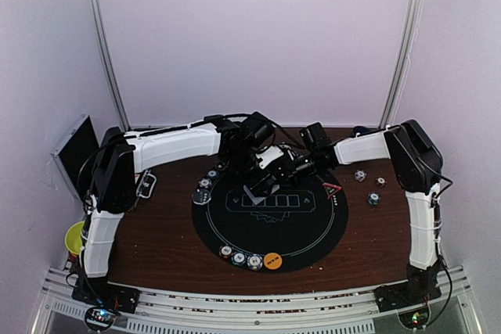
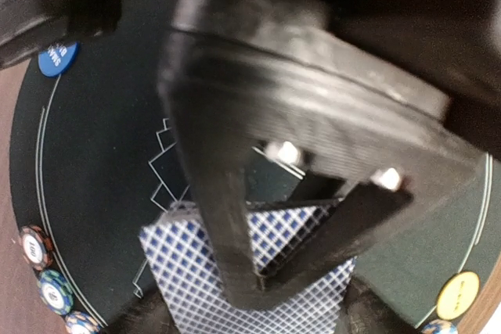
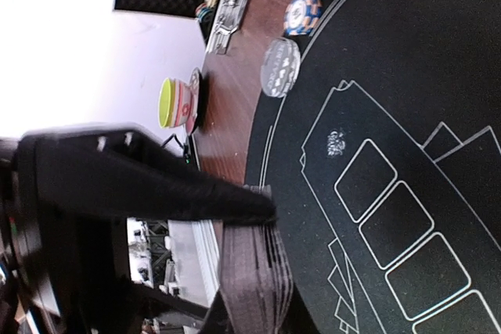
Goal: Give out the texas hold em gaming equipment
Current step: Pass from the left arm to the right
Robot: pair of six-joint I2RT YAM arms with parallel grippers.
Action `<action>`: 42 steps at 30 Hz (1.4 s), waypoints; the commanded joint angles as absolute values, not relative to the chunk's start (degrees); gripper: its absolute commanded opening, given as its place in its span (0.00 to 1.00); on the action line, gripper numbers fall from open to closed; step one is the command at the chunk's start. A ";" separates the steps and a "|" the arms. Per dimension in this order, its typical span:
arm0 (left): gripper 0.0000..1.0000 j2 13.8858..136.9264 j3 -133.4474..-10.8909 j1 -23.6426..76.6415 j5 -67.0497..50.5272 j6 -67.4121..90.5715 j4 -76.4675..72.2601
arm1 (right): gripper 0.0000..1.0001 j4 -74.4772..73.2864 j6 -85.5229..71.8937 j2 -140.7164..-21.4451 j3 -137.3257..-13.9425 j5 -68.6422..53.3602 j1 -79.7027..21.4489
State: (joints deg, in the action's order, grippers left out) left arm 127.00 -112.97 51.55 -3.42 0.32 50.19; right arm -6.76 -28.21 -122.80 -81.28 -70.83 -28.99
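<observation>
Over the middle of the round black mat [image 1: 313, 228] both arms meet at a deck of playing cards [image 1: 254, 191]. The left wrist view shows its blue lattice back [image 2: 188, 279]. My right gripper [image 2: 262, 283] is shut on the deck. In the right wrist view my left gripper's upper finger [image 3: 196, 193] presses on the stack's edge [image 3: 254, 279]. My left gripper [image 2: 254, 322] is open, its fingers against the deck's two sides. Striped chips [image 1: 239, 258] and an orange button [image 1: 272, 260] lie at the mat's near edge. A red triangle marker [image 1: 332, 189] is at its right.
More chips [image 1: 207, 181] and a grey disc [image 1: 202, 197] line the mat's left edge. A blue button [image 2: 58, 59] also lies on the mat. Loose chips [image 1: 374, 199] lie on the brown table at the right. A yellow-green bowl [image 1: 74, 236] and a black case [image 1: 72, 150] stand at the left.
</observation>
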 commanded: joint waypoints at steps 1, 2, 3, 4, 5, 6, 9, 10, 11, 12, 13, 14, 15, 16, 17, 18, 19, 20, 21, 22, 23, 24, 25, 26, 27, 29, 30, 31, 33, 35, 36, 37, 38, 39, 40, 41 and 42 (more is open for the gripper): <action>0.89 127.02 -114.53 51.86 -3.89 0.05 48.52 | 0.00 -7.93 -26.91 -123.78 -82.54 -72.72 -29.09; 0.97 126.81 -114.16 51.86 -3.67 0.08 48.47 | 0.00 -8.97 -25.96 -123.63 -82.82 -72.65 -28.96; 0.98 126.40 -113.44 51.86 -3.01 0.09 48.18 | 0.00 -9.87 -25.25 -123.33 -83.06 -72.54 -29.00; 0.98 125.77 -112.55 51.86 -2.28 0.10 47.76 | 0.00 -10.44 -24.67 -122.96 -83.31 -72.38 -28.88; 0.98 125.01 -111.14 51.90 -1.60 0.16 47.14 | 0.00 -10.65 -24.58 -122.55 -83.28 -72.23 -28.73; 0.98 124.00 -109.59 51.93 -0.91 0.10 46.09 | 0.00 -10.58 -24.65 -122.05 -83.17 -72.05 -28.57; 0.98 121.20 -104.47 51.81 -0.11 -0.53 42.88 | 0.00 -9.12 -25.97 -120.50 -82.09 -71.75 -27.82; 0.98 120.30 -102.97 51.85 0.03 -0.79 41.90 | 0.00 -7.95 -27.10 -119.89 -81.42 -71.85 -27.59; 0.98 119.57 -101.57 51.85 0.29 -1.30 40.79 | 0.00 -6.75 -28.13 -119.14 -80.70 -71.96 -27.41; 0.98 118.93 -100.19 51.86 0.67 -1.77 39.71 | 0.00 -5.18 -29.48 -118.35 -79.89 -71.98 -27.28; 0.98 118.32 -99.07 51.86 1.24 -2.06 38.74 | 0.00 -3.59 -30.69 -117.37 -79.01 -71.80 -27.23; 0.98 117.72 -98.08 51.91 1.69 -2.45 37.46 | 0.00 -2.13 -31.96 -116.55 -78.15 -71.30 -27.12; 0.98 116.94 -96.53 51.86 2.00 -2.76 35.93 | 0.00 -0.86 -33.04 -115.76 -77.33 -70.79 -27.08; 0.98 116.04 -95.45 51.88 2.28 -3.17 34.33 | 0.00 0.27 -34.04 -115.14 -76.62 -70.55 -27.07; 0.98 115.45 -94.57 51.86 2.32 -3.47 32.77 | 0.00 1.58 -35.24 -114.62 -76.03 -70.45 -27.07; 0.98 114.86 -93.76 51.92 2.30 -3.92 31.35 | 0.00 2.53 -36.26 -114.33 -75.48 -70.41 -27.07; 0.98 114.37 -93.11 51.92 2.24 -4.21 29.90 | 0.00 3.03 -36.93 -114.08 -75.22 -70.51 -27.07; 0.98 113.89 -92.52 51.94 1.90 -4.60 28.61 | 0.00 3.11 -36.99 -113.94 -74.97 -70.59 -27.07; 0.98 113.49 -92.05 51.96 1.43 -4.91 27.43 | 0.00 3.09 -37.04 -113.78 -74.77 -70.53 -27.07; 0.98 113.14 -91.68 51.95 0.93 -5.40 26.42 | 0.00 3.10 -37.15 -113.71 -74.59 -70.58 -27.07; 0.98 112.81 -91.28 51.94 0.29 -5.62 25.41 | 0.00 3.30 -37.43 -113.72 -74.35 -70.58 -27.07; 0.98 112.46 -90.91 52.02 -0.41 -5.96 24.31 | 0.00 3.54 -37.71 -113.65 -74.09 -70.58 -27.09; 0.98 112.11 -90.41 52.07 -1.06 -6.23 22.94 | 0.00 4.19 -38.22 -113.58 -73.66 -70.50 -27.09; 0.98 111.80 -89.99 52.19 -1.73 -6.66 22.10 | 0.00 5.09 -38.96 -113.44 -73.18 -70.41 -27.12; 0.98 111.41 -89.54 52.28 -2.26 -6.85 21.23 | 0.00 6.66 -40.11 -113.27 -72.56 -70.29 -27.15; 0.98 111.04 -88.91 52.46 -3.77 -7.38 20.21 | 0.00 10.59 -43.22 -112.94 -71.05 -70.30 -27.11; 0.98 110.94 -88.68 52.56 -3.93 -7.44 19.77 | 0.00 12.99 -45.20 -112.85 -70.30 -70.39 -27.20; 0.98 110.92 -88.49 52.57 -4.18 -7.42 19.41 | 0.00 15.19 -47.01 -112.73 -69.45 -70.59 -27.26; 0.98 111.00 -88.16 52.56 -4.91 -7.70 18.96 | 0.00 22.01 -51.56 -112.38 -67.59 -70.89 -27.31; 0.98 110.88 -87.55 52.60 -5.81 -7.91 18.24 | 0.00 30.52 -57.64 -112.01 -65.19 -70.96 -27.33; 0.98 110.77 -87.09 52.61 -6.35 -8.16 17.95 | 0.00 35.84 -61.19 -111.91 -63.76 -71.04 -27.33; 0.98 110.45 -86.32 52.58 -6.50 -8.17 17.03 | 0.00 41.71 -65.78 -111.93 -62.36 -71.02 -27.38; 0.98 109.95 -85.20 52.63 -6.89 -8.33 15.72 | 0.00 48.31 -70.62 -112.07 -60.97 -70.94 -27.38; 0.98 109.29 -83.93 52.61 -7.00 -8.52 14.28 | 0.00 55.18 -75.70 -112.51 -59.71 -70.96 -27.36; 0.98 108.68 -82.76 52.57 -7.14 -8.68 12.84 | 0.00 61.83 -81.18 -113.03 -58.67 -70.93 -27.38; 0.98 108.06 -81.67 52.60 -7.23 -8.92 11.57 | 0.00 67.62 -87.60 -113.79 -58.06 -71.05 -27.42; 0.98 107.57 -80.78 52.58 -7.25 -8.96 10.24 | 0.00 72.41 -91.35 -114.65 -57.65 -71.21 -27.58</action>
State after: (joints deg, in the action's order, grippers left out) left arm 111.18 -83.92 52.36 -5.37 -7.49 17.76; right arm 41.36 -68.12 -114.74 -59.68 -70.52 -27.14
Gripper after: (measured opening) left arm 0.978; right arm 0.110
